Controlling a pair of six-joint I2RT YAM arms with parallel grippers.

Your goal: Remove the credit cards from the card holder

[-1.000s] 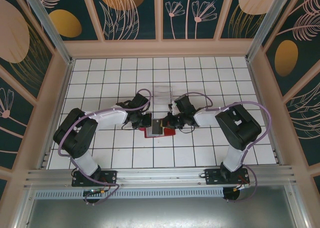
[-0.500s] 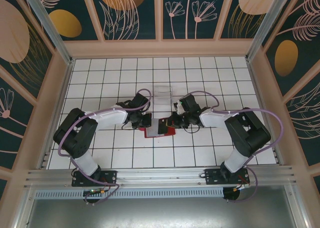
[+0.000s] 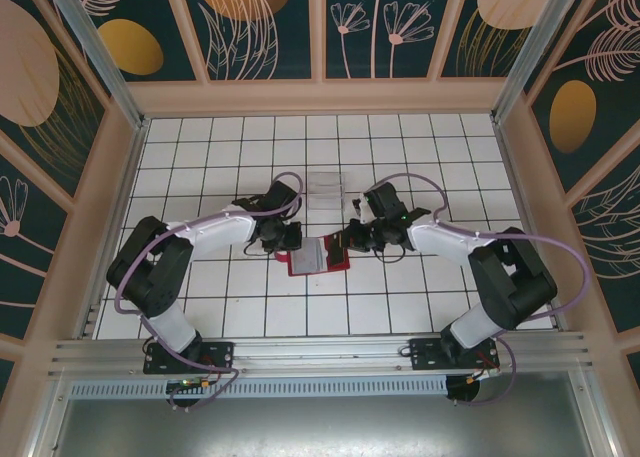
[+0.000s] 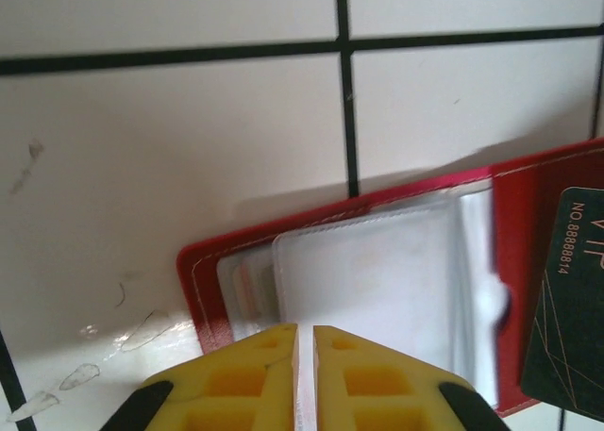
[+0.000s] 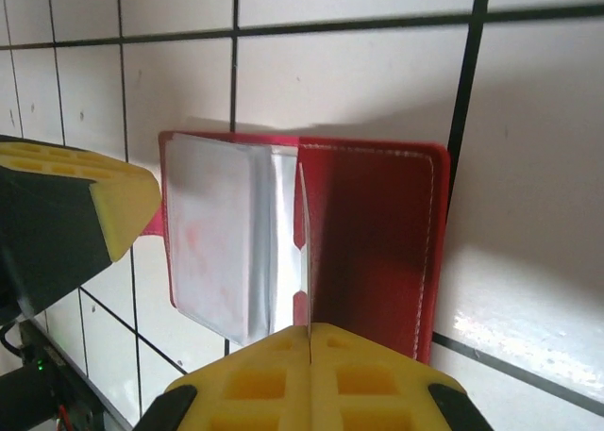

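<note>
- On the white tiled surface (image 3: 250, 312), the red wallet (image 5: 377, 242) lies open between the two arms, with its see-through sleeves facing up.
- The left hand (image 4: 304, 332) sits low over the sleeves at the wallet's left edge. Its fingers are only a thin slit apart, and I cannot tell whether they pinch a sleeve.
- The right hand (image 5: 310, 329) is clamped on a dark card (image 4: 571, 299), which stands on edge over the wallet's right half.
- Farther back, a clear tray (image 3: 325, 189) rests apart from the wallet.
</note>
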